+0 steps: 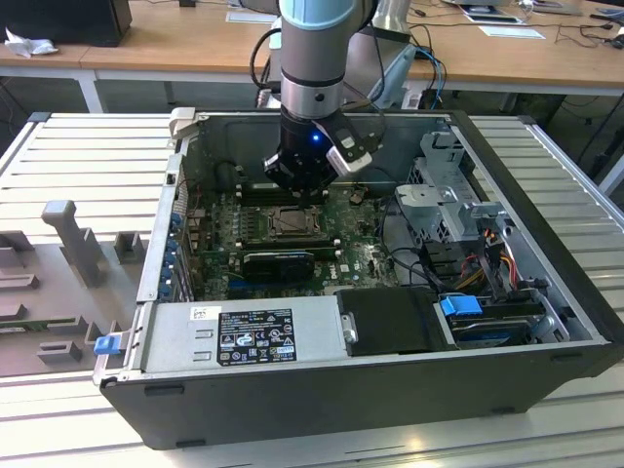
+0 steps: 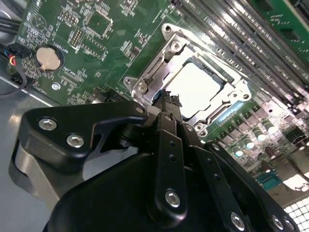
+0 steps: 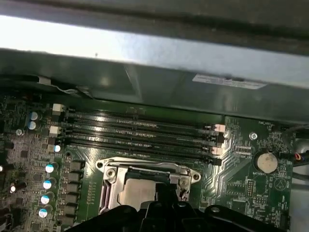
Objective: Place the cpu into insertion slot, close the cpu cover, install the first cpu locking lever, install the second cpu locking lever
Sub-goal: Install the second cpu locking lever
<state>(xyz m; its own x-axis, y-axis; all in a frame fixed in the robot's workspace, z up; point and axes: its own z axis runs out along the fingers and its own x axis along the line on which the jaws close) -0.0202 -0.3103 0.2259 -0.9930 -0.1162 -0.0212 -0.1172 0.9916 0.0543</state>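
Fingers (image 2: 166,104) together, over cpu (image 2: 193,87)

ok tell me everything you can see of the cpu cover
The cpu cover is a thin, silvery metal frame with a square cut-out middle, lying flat and closed over the insertion slot on the green motherboard. The pale, shiny cpu shows through its opening. Screws sit at its corners. It lies beside the long memory slots, with the gripper just above its edge; contact cannot be told.
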